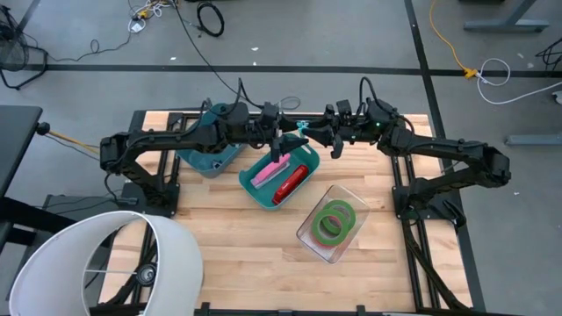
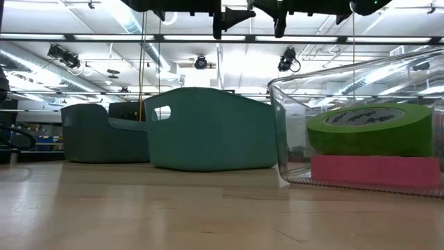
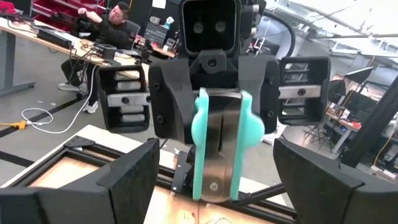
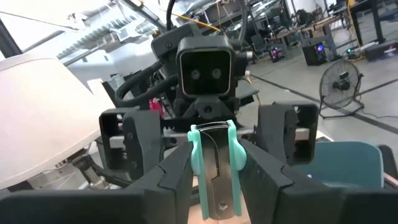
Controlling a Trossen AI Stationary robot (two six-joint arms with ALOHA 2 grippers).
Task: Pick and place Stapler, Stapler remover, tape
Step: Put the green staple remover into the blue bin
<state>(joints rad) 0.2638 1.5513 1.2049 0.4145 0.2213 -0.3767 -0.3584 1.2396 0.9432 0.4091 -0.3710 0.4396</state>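
Staple remover [image 4: 215,163] (teal grips) clamped in right hand [image 1: 309,138] above teal bin [image 1: 253,184]. Left hand [image 1: 283,138] spread wide, facing it, clear of remover. Tape rolls [image 1: 336,219] stacked in clear container [image 1: 307,233] on worktop [image 1: 246,254].

Robotics lab: exposed ceiling ducts [image 2: 125,21], cluttered workbenches [image 3: 43,37], floor cables [image 1: 457,53]

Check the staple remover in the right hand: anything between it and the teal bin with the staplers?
Nothing visible blocks it. The right hand holds the teal staple remover in the air at the teal bin's far rim, the open left hand facing it. The bin is open-topped; the pink stapler and red stapler leave bare floor.
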